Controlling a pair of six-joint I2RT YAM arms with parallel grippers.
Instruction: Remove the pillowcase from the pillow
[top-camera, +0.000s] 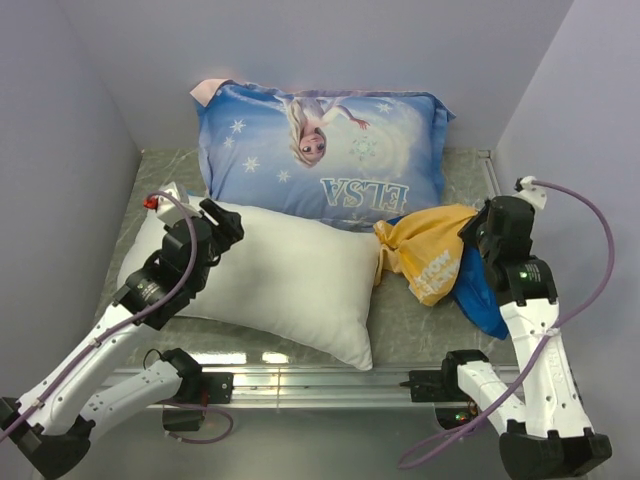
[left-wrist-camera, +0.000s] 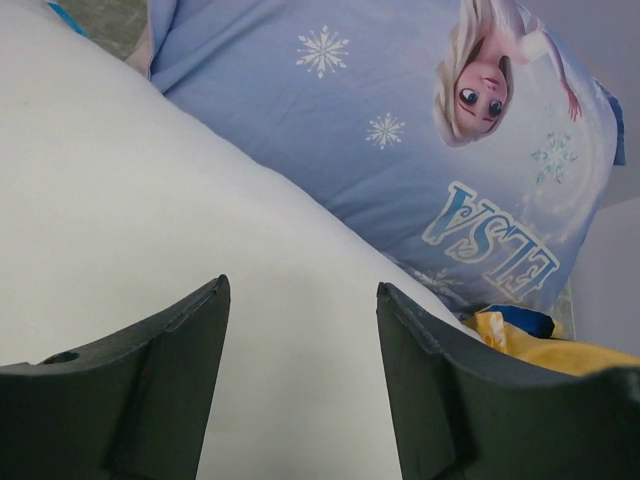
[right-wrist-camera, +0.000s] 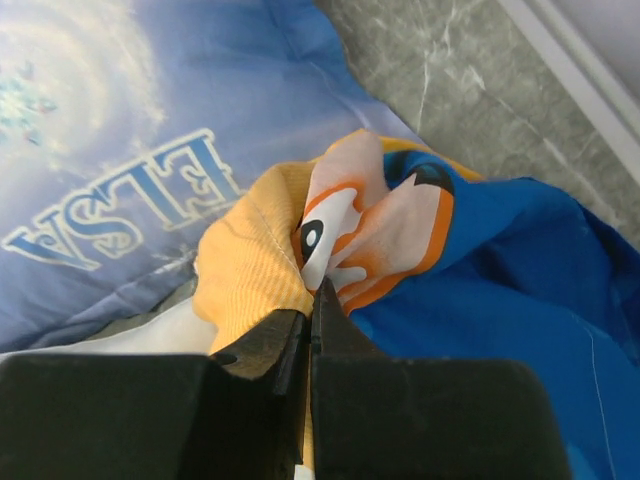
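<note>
The right end effector (right-wrist-camera: 311, 318) is clamping shut on a fold of the bunched yellow-and-blue pillowcase (top-camera: 432, 258), which is held up over the worktop (top-camera: 410, 332) just beside the right end of the white pillow (top-camera: 290, 280). The left end effector (left-wrist-camera: 300, 290) is hovering over the pillow's left part with its fingers apart.

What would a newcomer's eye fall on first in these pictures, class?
The big light blue Elsa pillow at the back of the table stands out first. In front of it lies the plain white pillow, bare, with the left gripper open above it. To its right the yellow and blue pillowcase hangs crumpled, pinched in the shut right gripper.
</note>
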